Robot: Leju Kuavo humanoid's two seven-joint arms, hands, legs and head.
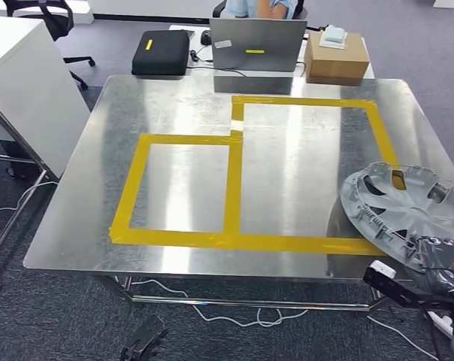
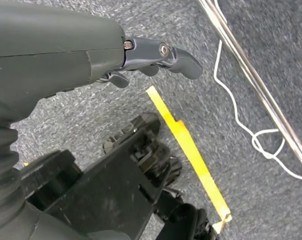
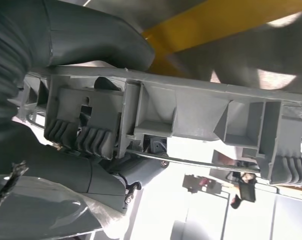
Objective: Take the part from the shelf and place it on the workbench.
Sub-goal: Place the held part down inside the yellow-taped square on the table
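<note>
1. The right hand (image 1: pixel 440 259) comes in at the lower right of the head view and grips the cover (image 1: pixel 409 204), a grey wheel cover, by its near rim.
2. In the right wrist view the thumb (image 3: pixel 100 42) lies along one face of the rim (image 3: pixel 202 115) and the darker fingers (image 3: pixel 142 170) curl against the other face, so the ribbed rim is clamped between them.
3. How tightly the fingers press cannot be told; clear plastic wrap (image 3: pixel 47 210) lies over part of the hand.
4. The cover is tilted, its far edge over the right near part of the table (image 1: pixel 174 98), across the yellow tape (image 1: pixel 233 188) of the larger marked rectangle. Its near part overhangs the table edge toward the hand. Whether its far edge touches the metal I cannot tell.
5. The left hand (image 2: pixel 104 55) hangs over grey carpet (image 2: pixel 232 130), holding nothing. Its fingers (image 2: pixel 168 55) are stretched out with a slight curl and touch nothing.
6. A strip of floor tape (image 2: pixel 189 150) and a white cable (image 2: pixel 255 135) lie on the carpet below that hand.
7. Beyond the table stand a laptop (image 1: pixel 258 45), a black case (image 1: pixel 161 53) and a cardboard box (image 1: pixel 337 58); a person (image 1: pixel 261 7) sits behind the laptop.
</note>
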